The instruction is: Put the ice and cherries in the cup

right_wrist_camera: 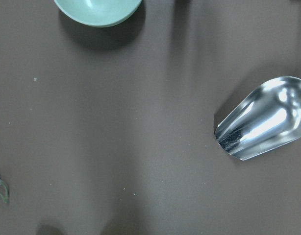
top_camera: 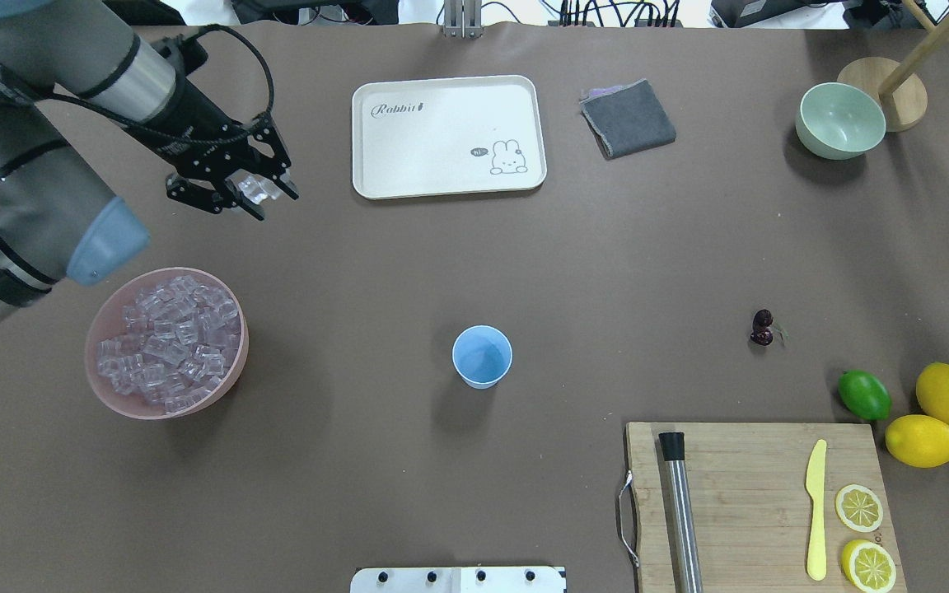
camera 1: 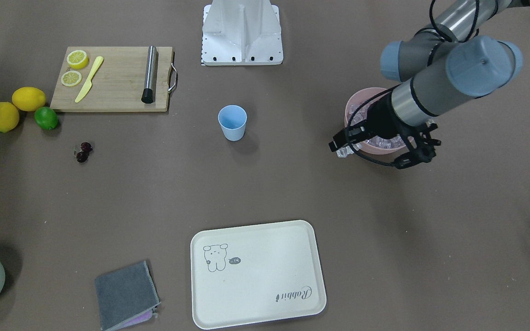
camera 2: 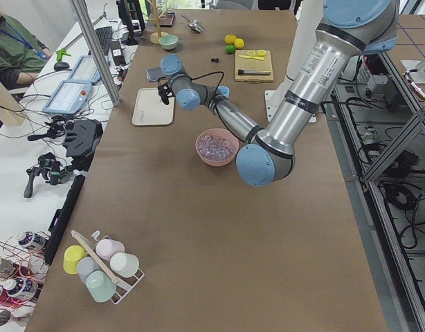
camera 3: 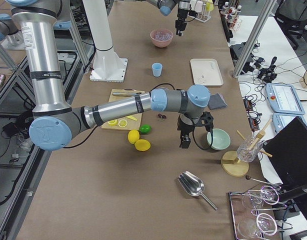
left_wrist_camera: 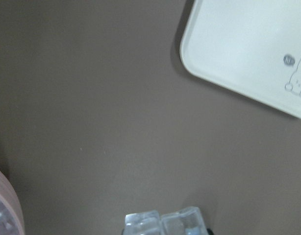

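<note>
My left gripper (top_camera: 260, 198) hangs above the bare table, beyond the pink bowl (top_camera: 223, 387), and is shut on ice (top_camera: 252, 188). The left wrist view shows two clear cubes (left_wrist_camera: 163, 223) at its bottom edge. More ice (top_camera: 165, 333) fills the pink bowl. The light blue cup (top_camera: 482, 356) stands upright and looks empty at the table's middle. The cherries (top_camera: 762, 327) lie on the table to the cup's right. My right gripper (camera 3: 186, 141) shows only in the exterior right view, above the table between the cherries and a pale green bowl (camera 3: 218, 139); it is open.
A white tray (top_camera: 441, 156) lies just right of my left gripper, with a grey cloth (top_camera: 628, 118) beyond it. A cutting board (top_camera: 754, 494) holds a metal tube, a yellow knife and lemon slices. A lime (top_camera: 864, 394) and two lemons sit beside it. A metal scoop (right_wrist_camera: 265, 120) lies under my right wrist.
</note>
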